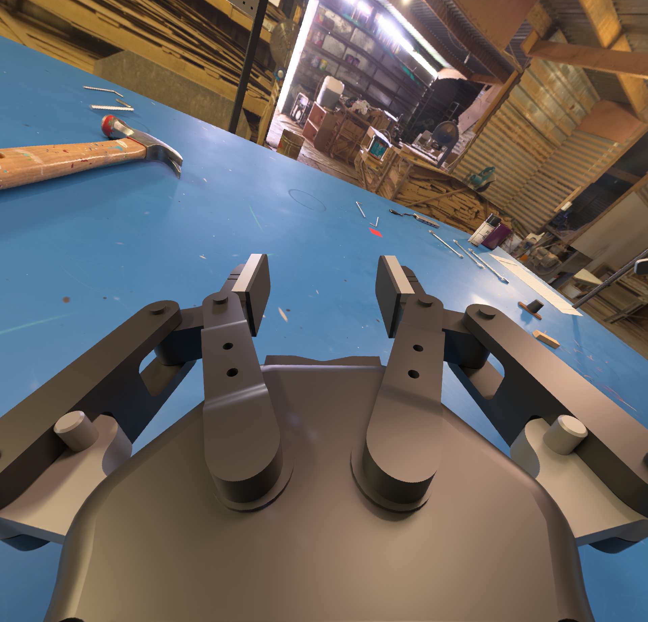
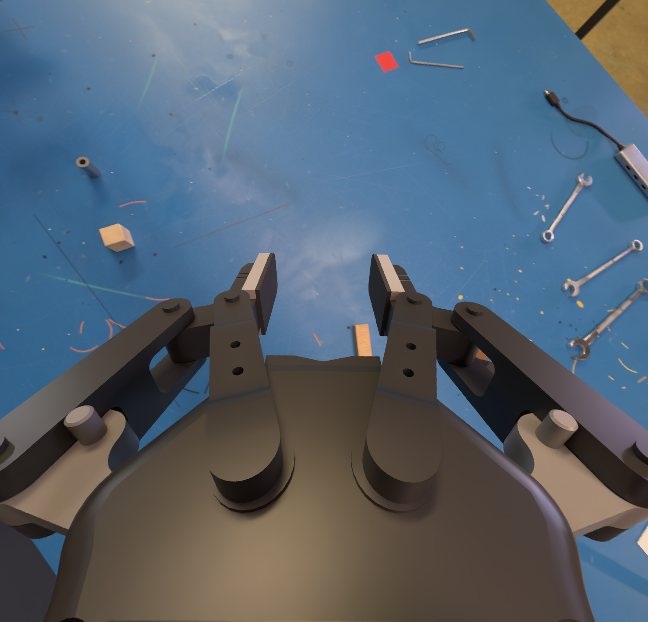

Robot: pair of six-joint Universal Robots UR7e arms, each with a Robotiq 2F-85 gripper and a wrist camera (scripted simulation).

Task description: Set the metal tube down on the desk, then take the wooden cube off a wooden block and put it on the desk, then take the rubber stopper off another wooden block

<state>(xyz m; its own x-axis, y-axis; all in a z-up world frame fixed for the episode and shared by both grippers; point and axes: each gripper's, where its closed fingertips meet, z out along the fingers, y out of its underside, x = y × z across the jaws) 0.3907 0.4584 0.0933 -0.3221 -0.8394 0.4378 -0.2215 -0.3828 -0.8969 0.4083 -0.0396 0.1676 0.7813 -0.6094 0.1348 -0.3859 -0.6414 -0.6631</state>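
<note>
In the right wrist view the grey metal tube [image 2: 88, 166] stands on the blue desk [image 2: 315, 149] at the left, and the wooden cube [image 2: 116, 237] rests on the desk below it. My right gripper [image 2: 322, 289] is open and empty above the desk; a flat wooden block [image 2: 362, 339] shows just behind its fingers. In the left wrist view my left gripper [image 1: 322, 289] is open and empty over the desk [image 1: 175, 254]. Far right, the black rubber stopper [image 1: 535, 305] sits on a flat wooden block [image 1: 530, 310]; a second bare wooden block [image 1: 546, 339] lies nearer.
A hammer [image 1: 80, 156] lies at the left of the left wrist view. Hex keys [image 2: 445, 36], a red patch [image 2: 386, 61], several wrenches [image 2: 566, 207] and a cabled hub [image 2: 631, 163] lie toward the desk's right edge. A sheet of paper [image 1: 536, 282] lies near the stopper.
</note>
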